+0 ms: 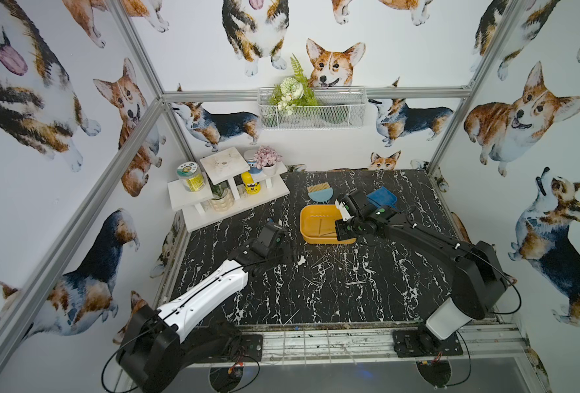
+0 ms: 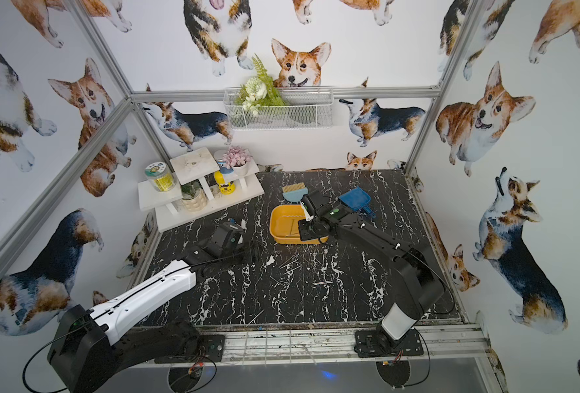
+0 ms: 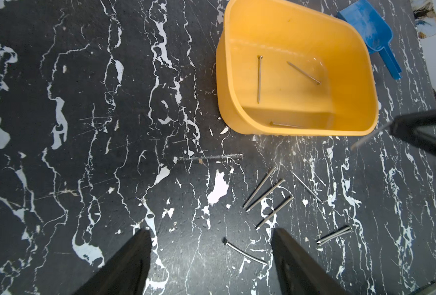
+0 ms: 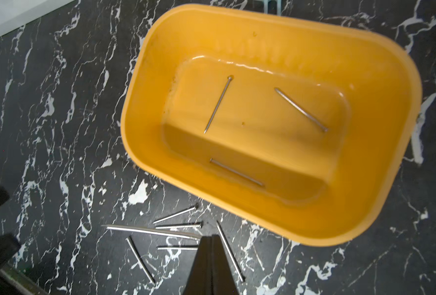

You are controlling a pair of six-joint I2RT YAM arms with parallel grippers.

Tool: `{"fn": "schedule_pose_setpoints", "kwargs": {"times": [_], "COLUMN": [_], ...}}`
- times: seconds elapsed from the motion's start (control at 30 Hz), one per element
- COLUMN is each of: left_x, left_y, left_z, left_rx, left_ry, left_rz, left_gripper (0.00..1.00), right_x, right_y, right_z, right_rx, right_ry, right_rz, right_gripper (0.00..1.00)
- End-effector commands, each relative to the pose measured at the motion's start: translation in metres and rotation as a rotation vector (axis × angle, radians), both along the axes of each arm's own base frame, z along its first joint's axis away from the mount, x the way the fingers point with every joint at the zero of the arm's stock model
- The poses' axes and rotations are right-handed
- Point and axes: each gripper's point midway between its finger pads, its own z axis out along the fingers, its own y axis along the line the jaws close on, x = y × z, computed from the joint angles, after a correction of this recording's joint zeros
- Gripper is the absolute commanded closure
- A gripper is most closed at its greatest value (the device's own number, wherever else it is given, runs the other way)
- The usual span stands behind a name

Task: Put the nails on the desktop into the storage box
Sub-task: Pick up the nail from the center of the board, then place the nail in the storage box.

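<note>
Thin silvery nails (image 4: 217, 104) — 3 in yel. tub (image 4: 378, 166)

- This is a robot test booth in a lab, dressed with household items; it is not a lived-in room.
- A bare aluminium frame (image 1: 213, 96) boxes in the space, and corgi-print sheets (image 1: 333, 64) serve as walls.
- Two robot arms are bolted to a metal rail (image 1: 316, 340) along the front edge of the marble-pattern tabletop (image 1: 316, 306). The left arm (image 1: 207, 296) stands at 7 o'clock and the right arm (image 1: 452, 251) at 5 o'clock.
- A white shelf stand (image 1: 225, 163) at 10 o'clock holds a jar (image 1: 190, 177) and a potted plant (image 1: 268, 160).
- A wire basket (image 1: 346, 112) with flowers (image 1: 292, 92) hangs on the back wall at 12 o'clock.
</note>
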Motion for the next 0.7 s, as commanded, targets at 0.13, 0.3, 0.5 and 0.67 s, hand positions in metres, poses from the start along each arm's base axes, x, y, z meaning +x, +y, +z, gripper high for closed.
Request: {"fn": "schedule_pose_setpoints", "kwargs": {"times": [0.13, 0.3, 0.5, 0.67], "left_x": [0.003, -0.001, -0.006, -0.012], "left_y": [-0.004, -0.002, -0.001, 0.0], "left_z": [0.003, 0.0, -0.002, -0.006], "left_rx": [-0.004, -0.002, -0.009, -0.009], "left_ry": [-0.003, 0.005, 0.019, 0.032], "left_rz": [-0.025, -0.027, -0.03, -0.037], "left_gripper": [0.2, 0.2, 0.2, 0.21], "right_x": [0.038, 0.052, 0.062, 0.066], "right_y": [-0.005, -0.004, 0.001, 0.004], "right_z": [-0.014, -0.02, -0.017, -0.007], "right_rx": [-0.016, -0.017, -0.011, 0.002], "right_ry": [0.03, 0.04, 0.031, 0.011], "right_rz": [-0.011, -0.015, -0.004, 0.005], "right_gripper": [1.0, 0.96, 0.71, 0.63]}}
